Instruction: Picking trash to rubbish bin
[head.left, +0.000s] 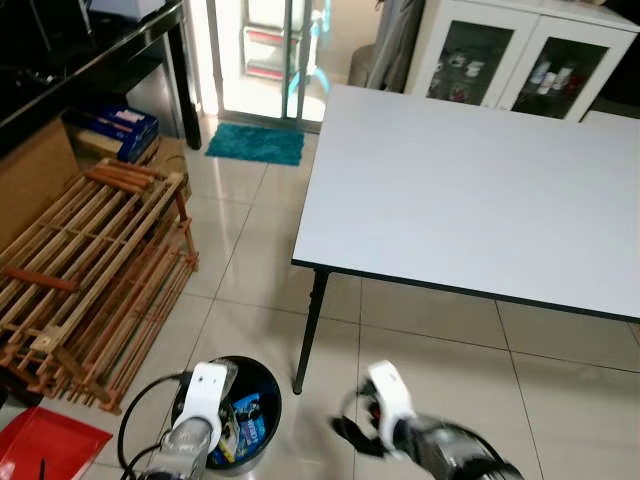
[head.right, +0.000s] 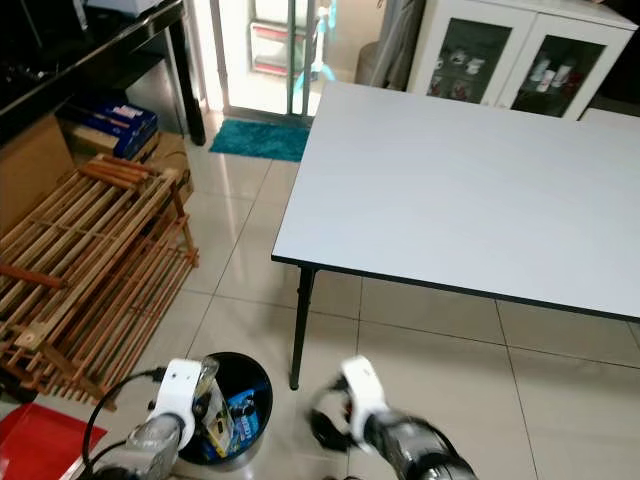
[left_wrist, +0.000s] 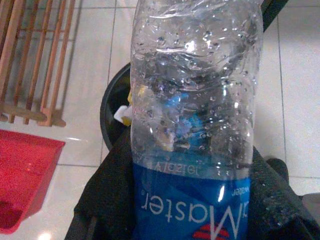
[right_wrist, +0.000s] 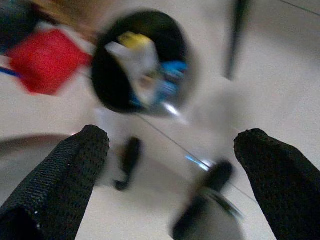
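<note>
My left gripper (head.left: 222, 392) is shut on a clear plastic bottle (left_wrist: 195, 125) with a blue label, held just above the round black rubbish bin (head.left: 270, 388). Black fingers (left_wrist: 107, 200) press on both sides of the bottle's labelled part. The bin (left_wrist: 111, 100) holds several pieces of trash, blue, white and yellow. My right gripper (head.left: 350, 432) hangs low over the floor tiles to the right of the bin, blurred. Its fingers (right_wrist: 75, 165) stand wide apart with nothing between them, and the bin (right_wrist: 115, 85) lies ahead of them.
A white table (head.left: 480, 190) stands ahead on the right, its black leg (head.left: 310, 330) close to the bin. A wooden rack (head.left: 100, 270) lies on the left, with a red tray (head.left: 45, 445) near it. A teal mat (head.left: 256, 143) and a white cabinet (head.left: 520, 60) are farther back.
</note>
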